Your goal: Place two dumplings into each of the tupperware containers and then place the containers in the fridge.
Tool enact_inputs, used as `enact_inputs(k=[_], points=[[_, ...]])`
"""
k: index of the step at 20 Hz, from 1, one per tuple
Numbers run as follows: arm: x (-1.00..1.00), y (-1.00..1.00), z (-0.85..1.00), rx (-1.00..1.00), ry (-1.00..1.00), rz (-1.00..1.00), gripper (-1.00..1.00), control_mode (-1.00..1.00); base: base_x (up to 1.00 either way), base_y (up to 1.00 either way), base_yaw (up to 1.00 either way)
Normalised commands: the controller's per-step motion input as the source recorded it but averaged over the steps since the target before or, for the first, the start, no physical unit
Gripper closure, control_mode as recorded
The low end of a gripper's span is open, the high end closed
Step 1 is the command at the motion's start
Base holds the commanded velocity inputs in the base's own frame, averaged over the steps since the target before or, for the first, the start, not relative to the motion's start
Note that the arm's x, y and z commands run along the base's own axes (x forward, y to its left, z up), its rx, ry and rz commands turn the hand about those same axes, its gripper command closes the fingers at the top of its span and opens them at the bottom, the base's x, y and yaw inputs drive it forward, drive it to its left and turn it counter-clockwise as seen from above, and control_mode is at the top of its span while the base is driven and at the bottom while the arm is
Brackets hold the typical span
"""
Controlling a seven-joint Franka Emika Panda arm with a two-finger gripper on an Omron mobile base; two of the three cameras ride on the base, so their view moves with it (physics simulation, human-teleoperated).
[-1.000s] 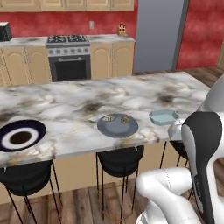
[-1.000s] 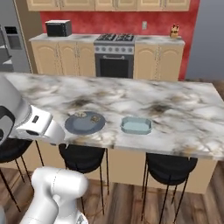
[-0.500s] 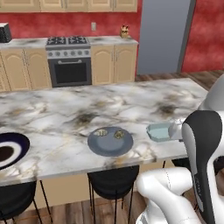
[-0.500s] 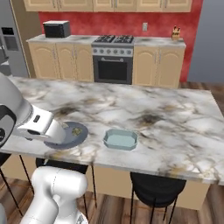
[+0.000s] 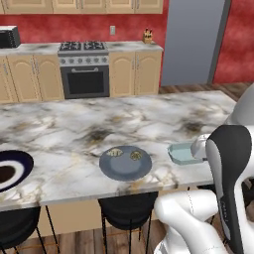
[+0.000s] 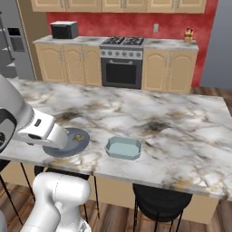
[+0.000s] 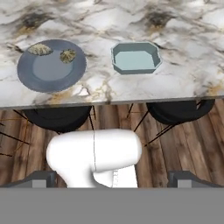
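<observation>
Grey round plate (image 7: 50, 66), matte, on the marble island counter (image 7: 183, 26), upper left of the hand view; carries two dumplings (image 7: 40, 49), tan and speckled, side by side on its far rim. In the left base view the same plate (image 5: 125, 162) sits centre frame near the counter's front edge, dumplings (image 5: 115, 153) toward its upper edge.

Pale bluish tupperware container (image 7: 135, 58), shallow, eight-cornered outline, nothing inside; upper centre of the hand view, just right of the plate and apart from it. Long axis runs left to right across that frame, parallel to the counter's front edge. In the right base view the container (image 6: 123, 148) lies centre frame, the plate (image 6: 72, 142) to its left, partly behind the arm's forearm.

Dark-blue-and-white plate (image 5: 11, 171), left edge of the left base view, well apart from the rest.

Fridge (image 5: 193, 42), tall and grey, upper left of the right base view, beyond the island; door closed.

Gripper (image 7: 112, 179): dark fingertips (image 7: 40, 177) at the bottom corners of the hand view, spread to full width, holding nothing. It hangs short of the counter's front edge, above the stools (image 7: 57, 117) and wood floor.

Governing relation: dumplings lie ahead and up-left of the gripper, container ahead and slightly right; the first pick appears to call for a reach forward over the counter edge toward the plate. Arm folded close to the base, hand looking forward and down.
</observation>
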Motion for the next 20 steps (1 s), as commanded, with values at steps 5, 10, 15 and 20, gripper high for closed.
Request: enact_inputs(k=[5, 10, 15, 20], points=[[0.00, 0.00, 0.00, 0.00, 0.00, 0.00, -1.00, 1.00, 0.20, -0.14, 0.01], [0.16, 0.00, -0.04, 0.00, 0.00, 0.00, -1.00, -1.00, 0.00, 0.00, 0.00], [0.98, 0.66, -0.52, 0.00, 0.04, 0.05, -1.00, -1.00, 0.00, 0.00, 0.00], [1.00, 0.62, -0.62, 0.01, 0.14, 0.09, -1.00, -1.00, 0.00, 0.00, 0.00]])
